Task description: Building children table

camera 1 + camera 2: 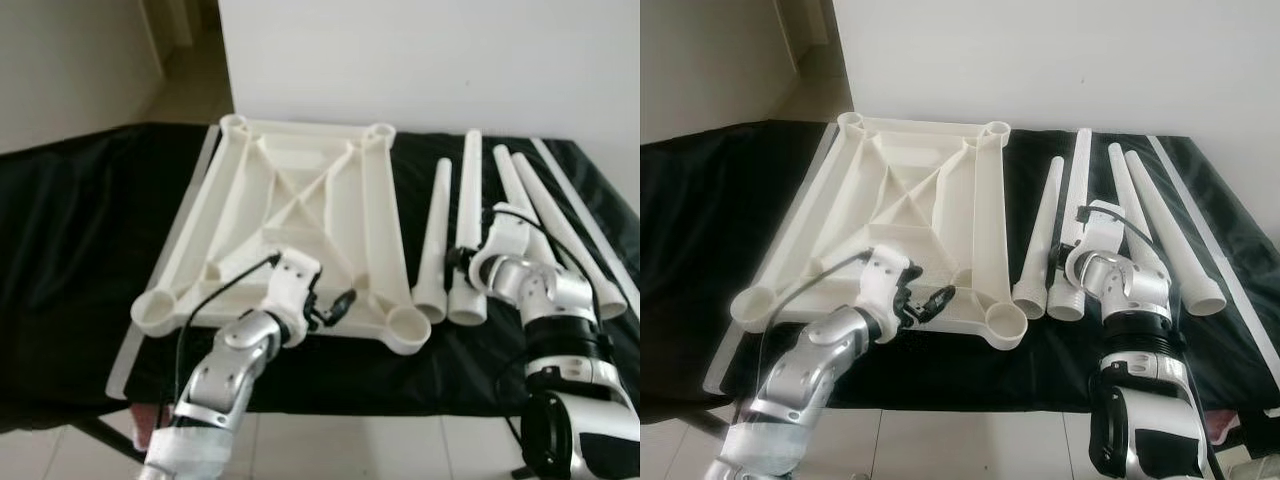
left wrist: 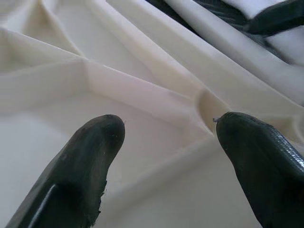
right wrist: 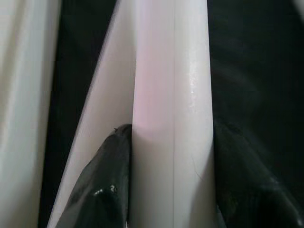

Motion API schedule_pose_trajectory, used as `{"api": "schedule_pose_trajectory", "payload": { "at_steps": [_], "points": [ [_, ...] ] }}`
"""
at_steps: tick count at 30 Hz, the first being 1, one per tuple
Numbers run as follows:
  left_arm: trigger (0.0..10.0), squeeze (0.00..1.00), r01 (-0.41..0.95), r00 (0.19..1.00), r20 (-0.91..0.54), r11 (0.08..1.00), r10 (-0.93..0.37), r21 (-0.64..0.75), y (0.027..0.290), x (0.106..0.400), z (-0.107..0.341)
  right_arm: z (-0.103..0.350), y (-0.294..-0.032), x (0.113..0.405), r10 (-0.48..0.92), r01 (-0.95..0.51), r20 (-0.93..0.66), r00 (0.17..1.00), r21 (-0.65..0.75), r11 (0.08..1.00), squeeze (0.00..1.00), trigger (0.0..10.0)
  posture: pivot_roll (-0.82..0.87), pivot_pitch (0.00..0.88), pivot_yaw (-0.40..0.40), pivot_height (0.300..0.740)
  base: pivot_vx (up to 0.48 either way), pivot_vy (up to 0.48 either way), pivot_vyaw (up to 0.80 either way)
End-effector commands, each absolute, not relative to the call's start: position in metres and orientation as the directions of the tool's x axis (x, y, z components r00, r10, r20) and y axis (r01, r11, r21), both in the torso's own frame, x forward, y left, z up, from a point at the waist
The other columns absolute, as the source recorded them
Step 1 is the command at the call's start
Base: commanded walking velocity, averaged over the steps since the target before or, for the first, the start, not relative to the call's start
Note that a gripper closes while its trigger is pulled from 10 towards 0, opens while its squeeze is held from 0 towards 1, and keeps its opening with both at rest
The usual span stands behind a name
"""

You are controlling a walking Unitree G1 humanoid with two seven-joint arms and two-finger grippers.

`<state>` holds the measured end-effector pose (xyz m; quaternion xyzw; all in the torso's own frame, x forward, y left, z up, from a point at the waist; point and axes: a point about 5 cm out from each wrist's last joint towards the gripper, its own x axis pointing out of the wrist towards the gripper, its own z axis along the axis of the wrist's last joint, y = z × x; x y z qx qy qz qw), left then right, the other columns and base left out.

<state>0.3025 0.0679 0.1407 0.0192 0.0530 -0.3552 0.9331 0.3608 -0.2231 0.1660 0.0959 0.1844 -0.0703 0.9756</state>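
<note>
A cream tabletop [image 1: 300, 200] lies upside down on the black cloth, ribs up, with a round leg socket [image 1: 408, 328] at each corner. Four white tapered legs lie side by side to its right. My left gripper [image 1: 338, 305] hovers open over the tabletop's near edge, close to the near right socket; in the left wrist view its fingertips [image 2: 102, 137] stand apart above the ribs. My right gripper [image 1: 462, 262] is shut on the second leg from the left [image 1: 468, 190], near its wide end; the right wrist view shows a black finger [image 3: 107, 180] pressed on each side of that leg [image 3: 171, 95].
A long white strip [image 1: 590, 220] lies at the cloth's far right, and another pale strip [image 1: 150, 310] runs along the tabletop's left side. A white wall [image 1: 420, 60] stands behind. The cloth's front edge drops to tiled floor [image 1: 380, 450].
</note>
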Motion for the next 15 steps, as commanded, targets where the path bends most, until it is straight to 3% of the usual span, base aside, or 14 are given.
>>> {"api": "schedule_pose_trajectory", "payload": {
  "at_steps": [1,4,6,10,15],
  "points": [
    [10.0,0.0,0.669,0.738,-0.106,0.743,-0.666,-0.005,0.066,0.304,0.14,0.177,-0.223,0.361,-0.111,0.152,-0.289,0.951,0.125,0.98,0.0,10.0,0.01,0.009,-0.022,0.74,0.0,0.0,0.0],
    [10.0,0.0,0.69,0.723,-0.099,0.723,-0.684,0.045,0.06,0.309,0.144,0.186,-0.217,0.36,-0.072,0.095,-0.179,0.981,0.124,0.988,0.0,10.0,0.01,0.0,-0.024,0.74,0.0,0.0,0.0],
    [10.0,0.0,0.692,0.72,-0.096,0.722,-0.688,0.017,0.058,0.32,0.15,0.2,-0.205,0.355,0.007,-0.005,-0.017,1.0,0.086,0.996,0.0,10.0,0.01,0.0,-0.014,0.74,0.0,0.0,0.0],
    [10.0,0.0,0.692,0.717,-0.082,0.721,-0.692,-0.03,0.057,0.326,0.156,0.204,-0.198,0.35,0.068,-0.071,0.04,0.997,0.088,0.994,0.0,10.0,0.01,0.0,-0.005,0.74,0.0,0.0,0.0],
    [10.0,0.0,0.663,0.747,-0.115,0.748,-0.655,0.043,0.063,0.348,0.167,0.208,-0.18,0.333,0.264,-0.268,0.132,0.955,0.009,0.963,0.0,10.0,0.01,0.0,0.003,0.74,0.0,0.0,0.0]
  ]
}}
